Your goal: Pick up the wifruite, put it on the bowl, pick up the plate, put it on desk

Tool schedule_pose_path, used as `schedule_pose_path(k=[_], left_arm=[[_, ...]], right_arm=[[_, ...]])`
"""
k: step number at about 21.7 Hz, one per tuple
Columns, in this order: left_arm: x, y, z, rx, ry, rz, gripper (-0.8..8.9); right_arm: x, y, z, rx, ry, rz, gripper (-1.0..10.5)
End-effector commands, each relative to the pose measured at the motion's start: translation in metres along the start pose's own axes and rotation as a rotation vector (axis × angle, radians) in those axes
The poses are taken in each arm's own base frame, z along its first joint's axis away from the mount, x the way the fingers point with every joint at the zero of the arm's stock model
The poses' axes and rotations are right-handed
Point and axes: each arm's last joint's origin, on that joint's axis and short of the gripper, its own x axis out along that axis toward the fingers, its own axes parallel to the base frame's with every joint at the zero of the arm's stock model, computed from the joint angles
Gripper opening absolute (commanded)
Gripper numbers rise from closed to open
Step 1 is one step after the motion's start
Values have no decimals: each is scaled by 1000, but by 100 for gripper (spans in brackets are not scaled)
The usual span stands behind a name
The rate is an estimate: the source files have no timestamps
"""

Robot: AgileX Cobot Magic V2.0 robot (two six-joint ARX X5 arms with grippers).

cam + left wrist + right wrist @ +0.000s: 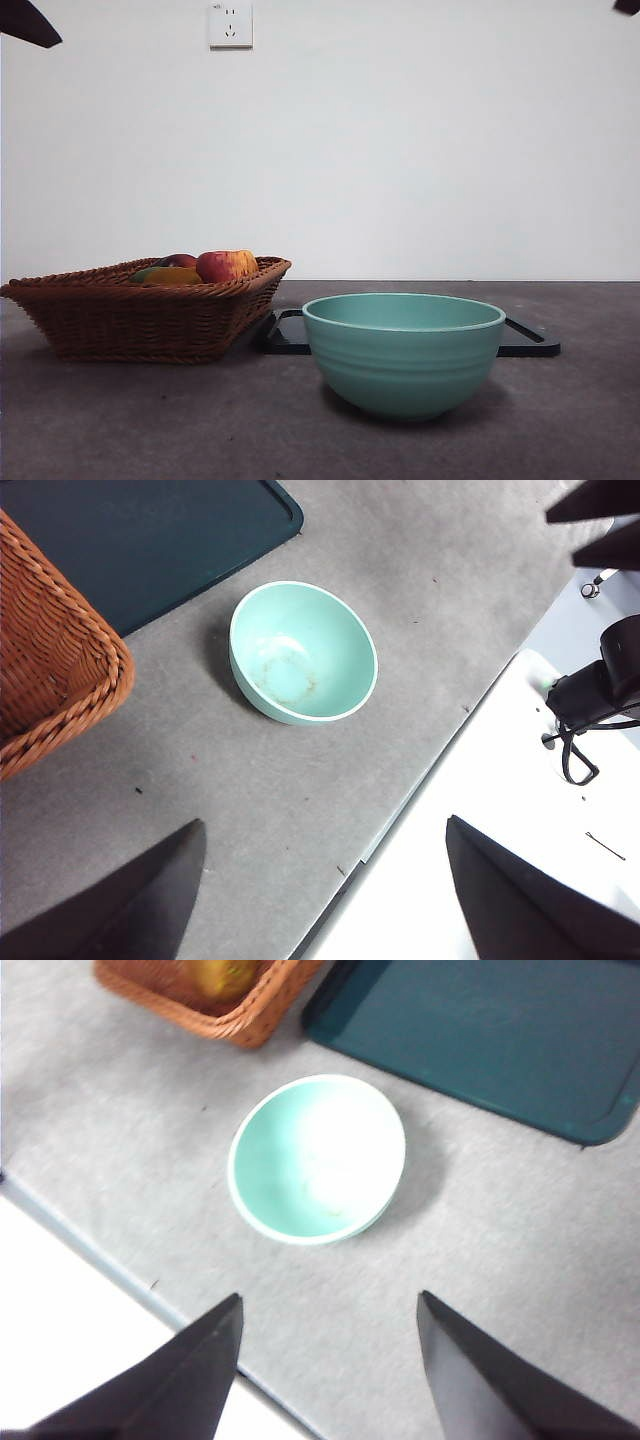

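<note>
The bowl [403, 352] sat empty at lower centre on the desk [150, 420] — both grippers, left [325, 880] and right [330, 1360], hung above it, jaws spread and holding nothing.

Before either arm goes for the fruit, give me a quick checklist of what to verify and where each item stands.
1. Bowl upright and empty: ok.
2. Left end effector open, holding nothing: ok.
3. Right end effector open, holding nothing: ok.
4. Wifruite located in the basket: cannot tell; only the apple and parts of other fruit show above the rim.
5. Dark tray behind the bowl bare: ok.
</note>
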Motion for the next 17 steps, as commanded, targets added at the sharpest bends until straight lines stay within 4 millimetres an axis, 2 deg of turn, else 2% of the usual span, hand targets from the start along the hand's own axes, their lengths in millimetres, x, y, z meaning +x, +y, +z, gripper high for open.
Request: schedule_pose_path(k=[1,10,11,13,14,17], left_arm=[[-1,-1,4,19,-9,-6,371],[-1,-1,4,17,-9,-6,367],[-1,-1,4,17,-9,-6,321],[-1,-1,4,17,-9,-6,90],[-1,-1,4,17,-9,-6,2],[-1,-1,4,18,-9,-6,11]], right_arm=[[-7,3,1,-23,-25,21,276],[-8,3,0,-27,-29,22,274],[-8,3,0,-26,-27,21,238],[-8,3,-1,-26,-21,19,15],[-8,3,-1,-28,-21,19,7],[-8,3,0,-28,-22,19,7]])
